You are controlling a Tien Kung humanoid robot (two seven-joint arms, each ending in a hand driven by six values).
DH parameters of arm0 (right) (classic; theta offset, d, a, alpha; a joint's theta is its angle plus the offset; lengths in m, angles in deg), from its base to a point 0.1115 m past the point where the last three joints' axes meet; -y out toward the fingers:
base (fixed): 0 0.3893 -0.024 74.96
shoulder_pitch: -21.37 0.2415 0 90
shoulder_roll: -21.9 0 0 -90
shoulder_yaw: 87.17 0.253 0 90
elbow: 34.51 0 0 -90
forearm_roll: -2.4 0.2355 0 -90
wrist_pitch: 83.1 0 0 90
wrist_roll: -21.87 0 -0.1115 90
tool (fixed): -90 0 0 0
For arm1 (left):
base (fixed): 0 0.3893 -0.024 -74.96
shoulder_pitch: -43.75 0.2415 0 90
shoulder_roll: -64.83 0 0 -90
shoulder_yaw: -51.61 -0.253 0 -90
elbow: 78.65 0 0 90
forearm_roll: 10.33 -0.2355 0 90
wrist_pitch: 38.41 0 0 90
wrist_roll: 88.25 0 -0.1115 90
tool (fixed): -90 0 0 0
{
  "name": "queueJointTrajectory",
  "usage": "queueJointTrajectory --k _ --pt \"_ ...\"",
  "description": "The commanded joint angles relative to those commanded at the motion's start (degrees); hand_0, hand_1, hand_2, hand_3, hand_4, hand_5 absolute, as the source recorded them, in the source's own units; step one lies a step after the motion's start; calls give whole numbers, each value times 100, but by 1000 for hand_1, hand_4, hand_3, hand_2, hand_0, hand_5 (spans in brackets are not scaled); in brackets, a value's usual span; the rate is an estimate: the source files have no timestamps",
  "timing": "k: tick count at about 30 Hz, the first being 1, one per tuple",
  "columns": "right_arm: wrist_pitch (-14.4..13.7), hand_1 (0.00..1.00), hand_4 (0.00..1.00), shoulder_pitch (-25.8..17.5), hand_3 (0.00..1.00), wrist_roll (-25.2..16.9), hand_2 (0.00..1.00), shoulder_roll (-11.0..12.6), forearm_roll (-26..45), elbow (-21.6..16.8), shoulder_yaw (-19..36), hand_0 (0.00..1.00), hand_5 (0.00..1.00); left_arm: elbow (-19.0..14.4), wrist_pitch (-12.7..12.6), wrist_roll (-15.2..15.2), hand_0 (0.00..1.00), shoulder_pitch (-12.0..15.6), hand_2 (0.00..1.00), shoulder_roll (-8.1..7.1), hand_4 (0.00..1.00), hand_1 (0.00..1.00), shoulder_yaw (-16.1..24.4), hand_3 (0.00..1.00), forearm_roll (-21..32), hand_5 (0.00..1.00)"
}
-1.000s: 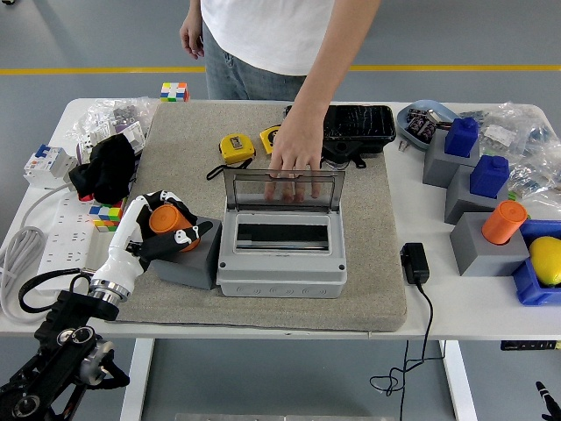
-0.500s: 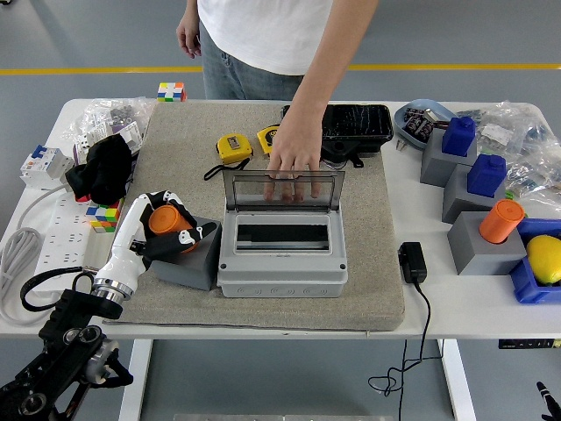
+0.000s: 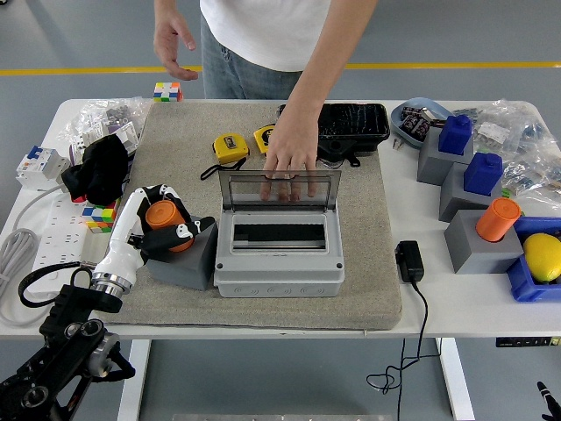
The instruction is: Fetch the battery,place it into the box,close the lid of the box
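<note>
Head view showed the left hand clenched around the orange cylindrical battery, left of the grey plastic box, for lifting.

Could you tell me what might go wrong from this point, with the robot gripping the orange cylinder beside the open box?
The person's hand holds the clear lid upright; if released, it may drop over the box opening. The left hand grips the orange battery on its grey stand right beside the box; lifting it could knock the stand or the box wall.

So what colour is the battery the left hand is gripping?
Orange. The battery sits on a grey block in the left hand, clearest in the head view.
</note>
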Motion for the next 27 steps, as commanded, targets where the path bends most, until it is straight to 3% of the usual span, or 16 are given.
queueJointTrajectory --k 19,27 --pt "-2 849 998 11 827 -5 805 8 3 0 22 858 998 -50 -163 72 99 -65 88 11 998 41 12 72 88 53" --pt "-1 849 998 10 827 -4 805 4 4 0 20 858 998 -53 -389 176 73 -106 51 -2 998 3 52 42 141 91"
